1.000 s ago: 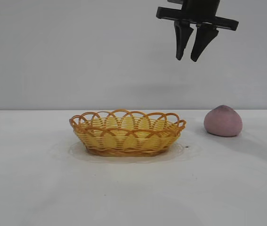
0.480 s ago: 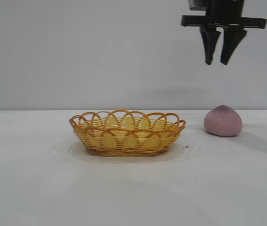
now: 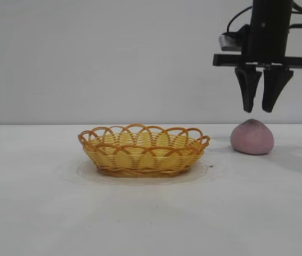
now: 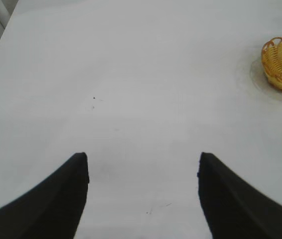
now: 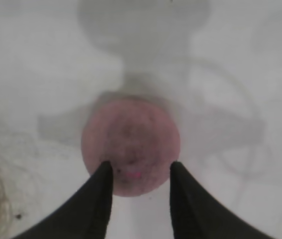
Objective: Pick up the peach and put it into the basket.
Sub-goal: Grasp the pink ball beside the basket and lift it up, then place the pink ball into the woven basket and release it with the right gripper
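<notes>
The right gripper (image 3: 259, 110) hangs from its upright arm pointing straight down, its two dark fingers (image 3: 247, 90) a little apart. The left gripper (image 4: 143, 164) is angled downward, its jaws spread wide.

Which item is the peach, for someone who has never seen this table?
Start at the yellow wicker basket in the middle of the white table. Look to its right, under the right gripper: the peach is a small, matte, dusty-pink fruit with a slightly pointed top.

Bare table (image 3: 230, 202) between basket (image 3: 143, 151), peach (image 3: 252, 137)
</notes>
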